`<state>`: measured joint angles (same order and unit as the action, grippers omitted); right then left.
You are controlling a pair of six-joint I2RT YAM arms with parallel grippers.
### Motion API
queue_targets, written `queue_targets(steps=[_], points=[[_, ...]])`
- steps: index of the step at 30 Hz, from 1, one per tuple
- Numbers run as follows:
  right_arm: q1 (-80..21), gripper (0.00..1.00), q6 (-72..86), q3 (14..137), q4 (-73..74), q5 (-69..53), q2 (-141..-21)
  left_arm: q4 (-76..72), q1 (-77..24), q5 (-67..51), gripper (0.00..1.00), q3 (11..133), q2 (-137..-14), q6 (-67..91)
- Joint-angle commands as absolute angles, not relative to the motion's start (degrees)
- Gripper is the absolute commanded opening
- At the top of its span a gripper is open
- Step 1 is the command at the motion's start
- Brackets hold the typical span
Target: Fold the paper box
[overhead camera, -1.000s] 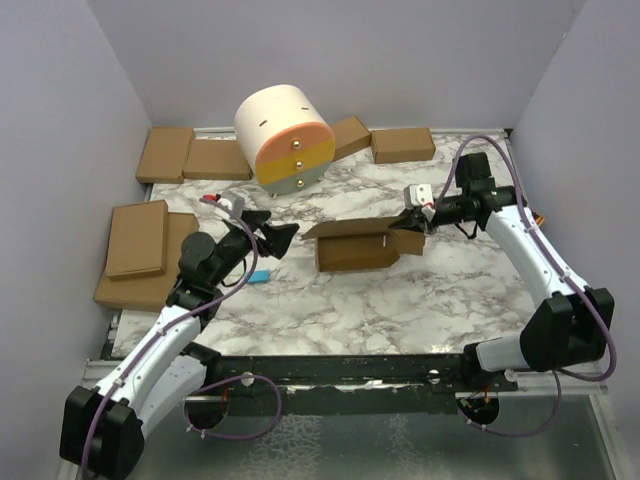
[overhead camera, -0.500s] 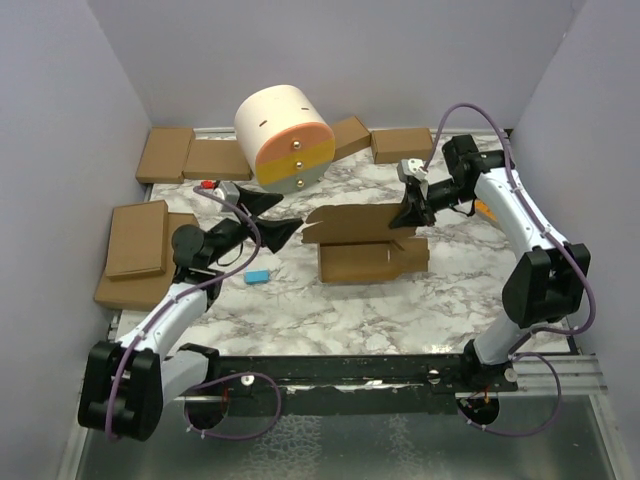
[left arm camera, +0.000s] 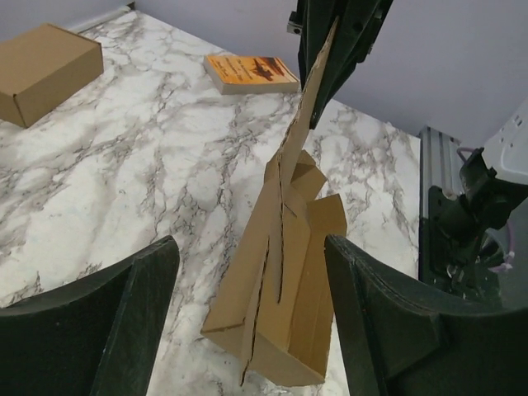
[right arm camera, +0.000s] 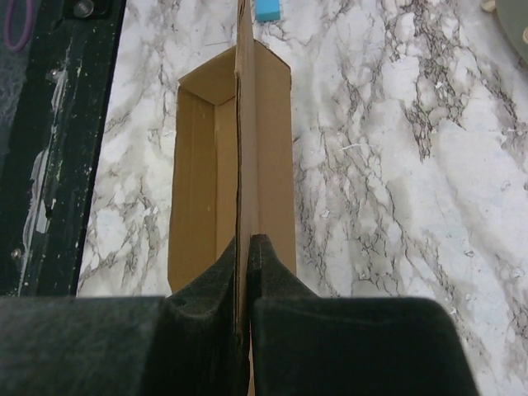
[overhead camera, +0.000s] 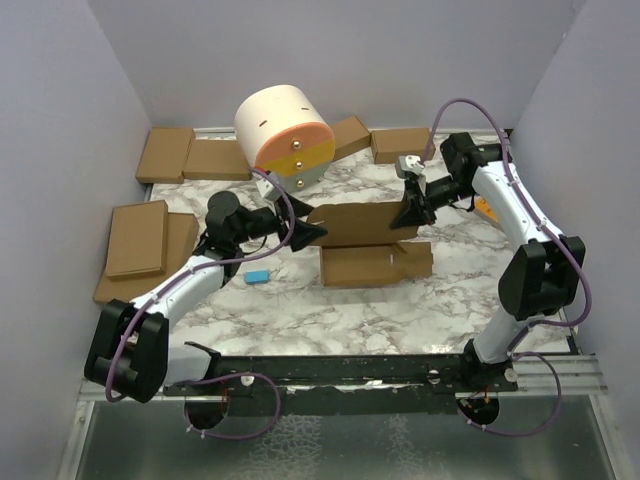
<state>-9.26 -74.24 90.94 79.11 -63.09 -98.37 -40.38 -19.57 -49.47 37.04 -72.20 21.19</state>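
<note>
A: Right gripper [right arm camera: 247,245]?
B: Pinching the paper box's [overhead camera: 375,263] upright lid flap, on the near side of the round drawer unit [overhead camera: 285,135].
A: Left gripper [overhead camera: 310,232]?
B: Spread, at the flap's free end, also near that unit. Step in hand: closing the lid. The next move probably calls for lowering and tucking the flap.

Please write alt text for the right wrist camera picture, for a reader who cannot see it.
The right fingers are shut on an upright flap of the paper box, seen edge-on. Below the flap, the open brown tray of the box lies on the marble table, with a dark rail at the left.
</note>
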Motion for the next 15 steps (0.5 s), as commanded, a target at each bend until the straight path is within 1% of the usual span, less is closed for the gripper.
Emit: queue_targets(steps=[1, 5, 10, 15], points=[[-9.0, 0.01, -74.0, 92.6, 80.7, -61.7, -99.2, -27.0, -22.6, -48.1, 0.70, 43.1, -75.0, 10.5], [-9.0, 0.01, -73.8, 92.7, 80.7, -61.3, -99.2, -19.9, -24.8, -49.2, 0.58, 48.1, -78.9, 6.5], [-9.0, 0.01, -73.7, 92.6, 80.7, -60.9, -99.2, -16.2, -25.7, -51.1, 0.41, 51.2, -81.3, 4.8], [-9.0, 0.01, -73.8, 92.6, 80.7, -60.9, -99.7, -15.6, -26.1, -52.4, 0.35, 52.0, -81.8, 4.5]])
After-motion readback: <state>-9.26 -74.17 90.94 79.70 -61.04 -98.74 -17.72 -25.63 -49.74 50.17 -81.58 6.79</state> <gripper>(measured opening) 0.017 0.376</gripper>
